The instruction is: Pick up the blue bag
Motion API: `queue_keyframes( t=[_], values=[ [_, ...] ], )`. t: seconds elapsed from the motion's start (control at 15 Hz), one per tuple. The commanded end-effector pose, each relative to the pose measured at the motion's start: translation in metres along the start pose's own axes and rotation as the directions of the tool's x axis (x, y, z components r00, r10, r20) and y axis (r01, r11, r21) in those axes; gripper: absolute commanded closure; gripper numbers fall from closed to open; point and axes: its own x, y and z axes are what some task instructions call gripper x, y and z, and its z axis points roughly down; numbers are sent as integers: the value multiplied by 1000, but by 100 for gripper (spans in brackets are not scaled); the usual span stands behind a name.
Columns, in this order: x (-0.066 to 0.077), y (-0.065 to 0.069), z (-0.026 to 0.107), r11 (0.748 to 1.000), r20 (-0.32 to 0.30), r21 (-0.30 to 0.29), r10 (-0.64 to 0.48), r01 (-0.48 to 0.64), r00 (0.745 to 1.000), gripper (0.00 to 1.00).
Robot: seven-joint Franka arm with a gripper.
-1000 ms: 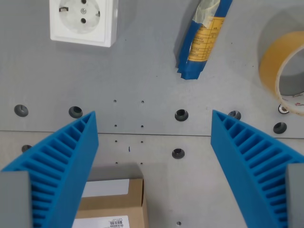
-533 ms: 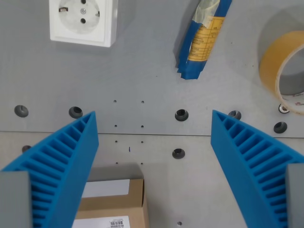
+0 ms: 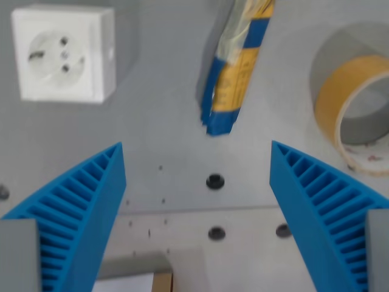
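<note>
The blue bag (image 3: 234, 67) is a long narrow blue and yellow packet with a clear top. It lies on the grey table, running from the top edge down to the upper middle of the wrist view. My gripper (image 3: 197, 159) is open and empty, its two blue ribbed fingers (image 3: 85, 207) spread wide at the lower left and lower right. The bag's lower end lies just above the gap between the fingers, slightly right of its middle. The bag's top end is cut off by the frame.
A white wall socket (image 3: 64, 53) sits at the upper left. A roll of tan tape (image 3: 352, 106) stands at the right edge. A cardboard box (image 3: 143, 278) with a white label shows at the bottom. The grey table (image 3: 158, 115) has bolt holes.
The camera has moved forward: the whole scene has shifted down and left in the view and is blurred. The bag now sits closer to the gap between the fingers. The fingers stay open.
</note>
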Motion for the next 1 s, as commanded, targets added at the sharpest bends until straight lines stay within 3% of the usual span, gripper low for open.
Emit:
queue_keyframes(
  t=[0.07,0.6,0.87,1.0],
  values=[
    [17,9,12,972,-28,19,233,-232,972,0],
    [40,43,48,929,-45,39,369,-367,928,0],
    [58,46,67,925,-28,32,379,-378,925,0],
    [59,46,76,928,-36,33,371,-370,928,0]
  ],
)
